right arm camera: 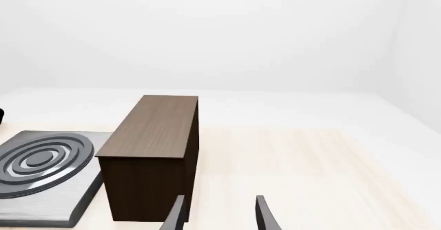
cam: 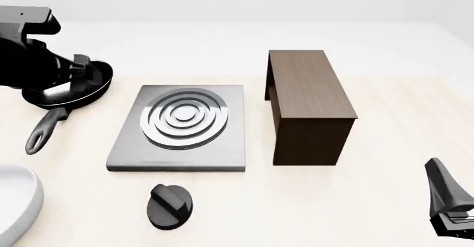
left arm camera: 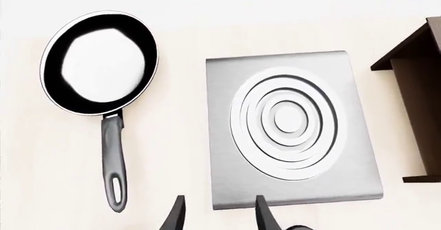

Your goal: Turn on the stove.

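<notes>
On the pale wooden table (cam: 385,202), the stove (cam: 181,127) lies flat near the middle, a grey square slab with raised silver burner rings, and its small round black knob (cam: 170,204) sits apart from it, just off the slab's near edge on bare wood. To the stove's right stands a dark brown cabinet (cam: 307,102), close to the slab's right edge with a narrow strip of table between them. To the stove's left rests a black frying pan (cam: 55,105), its handle pointing toward the near side and clear of the slab's left edge. A white rounded dish (cam: 15,208) shows at the near left corner. The left end effector (left arm camera: 219,214) hangs above the table to the stove's left, fingers parted with nothing between them; in the front view only its dark arm shows at the upper left. The right end effector (right arm camera: 219,214) sits low at the near right, fingers likewise spread and empty, facing the cabinet's near end. Open table stretches right of the cabinet and along the near side around the knob.
</notes>
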Robot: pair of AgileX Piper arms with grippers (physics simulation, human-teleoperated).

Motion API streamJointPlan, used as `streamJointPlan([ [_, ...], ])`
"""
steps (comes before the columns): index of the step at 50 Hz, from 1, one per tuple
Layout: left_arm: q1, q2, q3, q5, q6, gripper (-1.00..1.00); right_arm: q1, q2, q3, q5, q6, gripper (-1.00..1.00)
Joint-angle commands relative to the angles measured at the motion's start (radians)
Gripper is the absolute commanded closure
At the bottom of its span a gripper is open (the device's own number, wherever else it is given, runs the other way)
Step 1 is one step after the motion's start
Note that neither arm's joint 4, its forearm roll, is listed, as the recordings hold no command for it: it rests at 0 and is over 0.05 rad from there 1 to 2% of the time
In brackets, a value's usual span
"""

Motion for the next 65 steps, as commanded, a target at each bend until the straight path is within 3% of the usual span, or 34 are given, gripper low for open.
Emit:
streamJointPlan([
  [1,-0.009,0.014,-0.027,0.01,-0.015,-1.0,-0.001,-0.001,0.001,0.0,0.001,-1.0],
  [65,0.062,0.083,-0.2,0.077,-0.096,-1.0,-0.001,-0.001,0.0,0.0,0.001,-1.0],
])
